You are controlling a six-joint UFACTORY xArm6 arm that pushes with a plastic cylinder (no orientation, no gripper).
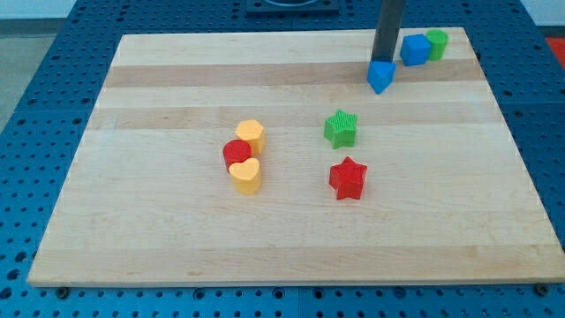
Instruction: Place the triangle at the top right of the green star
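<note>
The blue triangle block [380,77] lies near the view's top, right of centre. The green star [341,128] lies below and a little left of it, a short gap apart. My tip [383,62] is the lower end of the dark rod, which comes down from the view's top. It stands right at the triangle's upper edge, touching or nearly touching it.
A blue cube [414,49] and a green block [436,44] sit together at the top right, just right of the rod. A red star [348,178] lies below the green star. A yellow hexagon [251,134], a red round block [237,153] and a yellow heart [245,176] cluster at centre left on the wooden board [159,230].
</note>
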